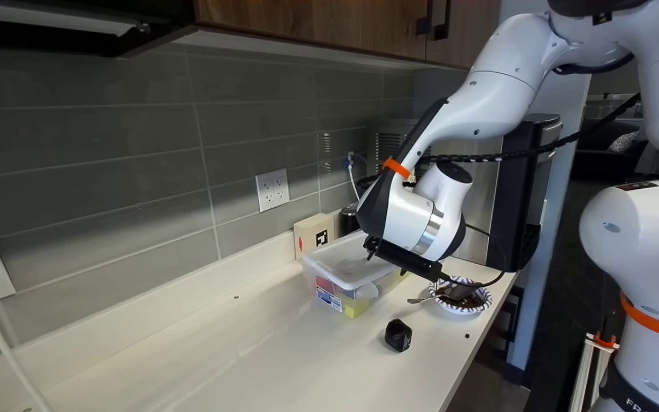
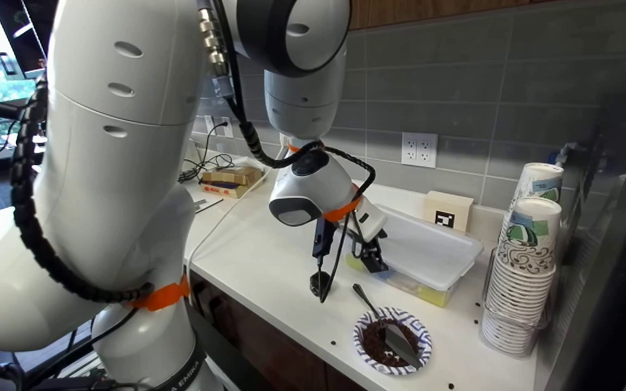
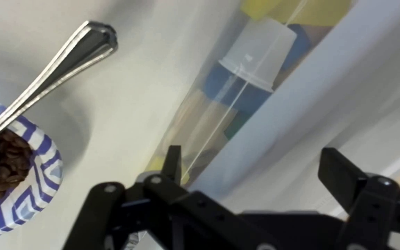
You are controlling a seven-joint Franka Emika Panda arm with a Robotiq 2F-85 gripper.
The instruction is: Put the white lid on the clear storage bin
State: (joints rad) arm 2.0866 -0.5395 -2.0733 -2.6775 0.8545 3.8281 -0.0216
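In an exterior view the arm [image 1: 492, 94] slopes down from upper right, its fingers [image 3: 339, 175] spread well apart in the wrist view, one to each side of the long right-hand edge of the white lid [image 1: 352, 260], which lies on the clear storage bin [image 1: 341, 293] on the worktop [image 1: 238, 355].

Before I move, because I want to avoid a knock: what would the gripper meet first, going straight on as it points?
Probably the white lid, near its edge: in the wrist view that edge crosses the gap of the open gripper. How far ahead it lies is unclear.
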